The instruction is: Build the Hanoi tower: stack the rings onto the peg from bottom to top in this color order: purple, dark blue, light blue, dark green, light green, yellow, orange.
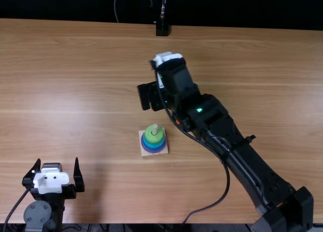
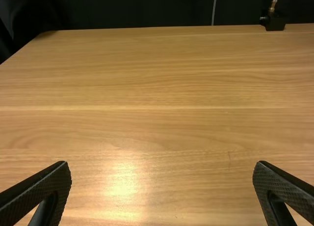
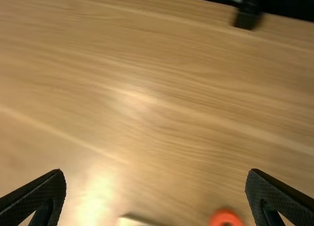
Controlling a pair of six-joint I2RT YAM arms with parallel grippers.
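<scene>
The wooden base [image 1: 143,152] holds stacked rings [image 1: 154,134] on its peg [image 1: 155,126]: purple lowest, blue shades above, light green on top. My right gripper [image 1: 150,96] is over the table beyond the tower; the right wrist view has the same right gripper [image 3: 155,173] open with nothing between its fingers. An orange ring [image 3: 226,218] lies on the table close to the base, partly cut off there; in the top view, a bit of the orange ring [image 1: 177,122] peeks from under the right arm. My left gripper [image 1: 56,164], likewise the left gripper [image 2: 162,166], stands open at the near left.
The right arm [image 1: 217,121] stretches diagonally from the near right over the table [image 1: 91,80], with a loose cable [image 1: 226,186] beside it. A black stand [image 1: 162,29] is at the far edge.
</scene>
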